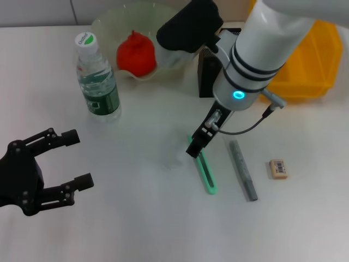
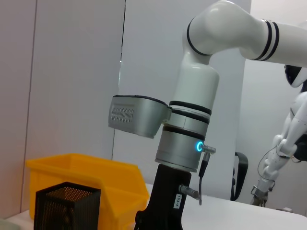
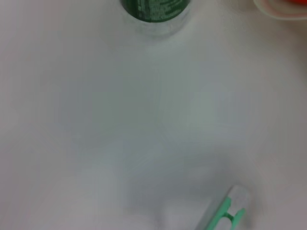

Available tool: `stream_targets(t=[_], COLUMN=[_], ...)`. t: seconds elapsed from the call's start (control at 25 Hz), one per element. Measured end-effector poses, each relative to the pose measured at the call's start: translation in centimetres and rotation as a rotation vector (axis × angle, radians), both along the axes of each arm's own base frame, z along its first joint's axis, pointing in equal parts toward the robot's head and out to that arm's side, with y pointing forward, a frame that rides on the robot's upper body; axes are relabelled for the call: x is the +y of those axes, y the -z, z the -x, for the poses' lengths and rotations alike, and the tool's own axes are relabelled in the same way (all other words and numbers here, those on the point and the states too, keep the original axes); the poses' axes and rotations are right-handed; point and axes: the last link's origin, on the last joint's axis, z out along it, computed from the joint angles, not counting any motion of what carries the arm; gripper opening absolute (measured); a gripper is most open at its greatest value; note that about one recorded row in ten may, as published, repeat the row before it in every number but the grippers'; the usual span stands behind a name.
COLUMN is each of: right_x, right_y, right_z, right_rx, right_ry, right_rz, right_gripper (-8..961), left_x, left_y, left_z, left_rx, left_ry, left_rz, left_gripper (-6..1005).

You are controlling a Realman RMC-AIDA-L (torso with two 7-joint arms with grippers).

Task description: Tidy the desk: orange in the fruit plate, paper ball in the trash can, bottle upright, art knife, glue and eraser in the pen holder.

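My right gripper (image 1: 194, 148) hovers over the green art knife (image 1: 206, 173) at six o'clock from the pen holder (image 1: 208, 73), its jaws open, while my left gripper (image 1: 76, 158) idles open; the knife looks light, stiff, slippery, best pinched mid-handle.

green art knife (image 1: 206, 172), yellow bin (image 1: 305, 60)
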Motion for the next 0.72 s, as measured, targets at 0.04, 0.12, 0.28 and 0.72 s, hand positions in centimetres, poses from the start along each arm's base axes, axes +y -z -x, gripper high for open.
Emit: stream_targets(t=[0.04, 0.12, 0.28, 0.72], right_x=[0.0, 0.0, 0.0, 0.0], right_y=[0.2, 0.5, 1.2, 2.3], right_z=[0.0, -0.2, -0.3, -1.3], right_rx=[0.000, -0.003, 0.009, 0.014], right_ry=[-0.003, -0.012, -0.024, -0.036], right_rz=[-0.002, -0.007, -0.013, -0.023], right_gripper=[774, 767, 753, 715], left_x=[0.0, 0.0, 0.1, 0.0], left_y=[0.1, 0.1, 0.4, 0.4], left_z=[0.0, 0.0, 0.0, 0.2], left_rx=[0.001, 0.002, 0.004, 0.007], left_ry=[-0.003, -0.005, -0.011, -0.019], left_rz=[0.002, 0.003, 0.001, -0.002], left_gripper=[851, 851, 851, 851])
